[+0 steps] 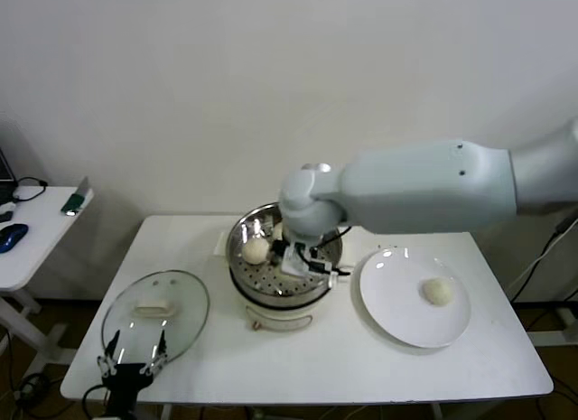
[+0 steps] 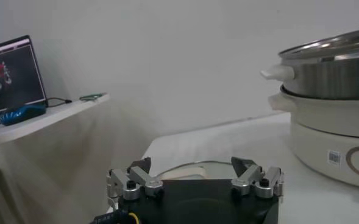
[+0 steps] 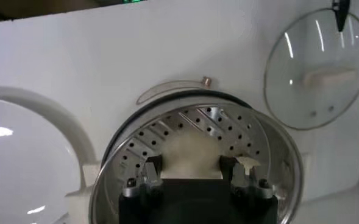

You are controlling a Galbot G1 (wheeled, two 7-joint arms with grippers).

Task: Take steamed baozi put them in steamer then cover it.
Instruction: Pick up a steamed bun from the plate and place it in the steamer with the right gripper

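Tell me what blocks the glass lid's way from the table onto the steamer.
The right claw does: shut on a baozi, it sits inside the steamer with its arm over the rim. The cover lies beside the steamer, by the open left claw.

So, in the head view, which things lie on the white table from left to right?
Glass cover → steamer, with a baozi inside → white plate, carrying one baozi.

A white table [image 1: 361, 366] carries the steamer [image 1: 282, 298] at centre, the cover [image 1: 155, 313] left, a white plate [image 1: 397, 303] right.
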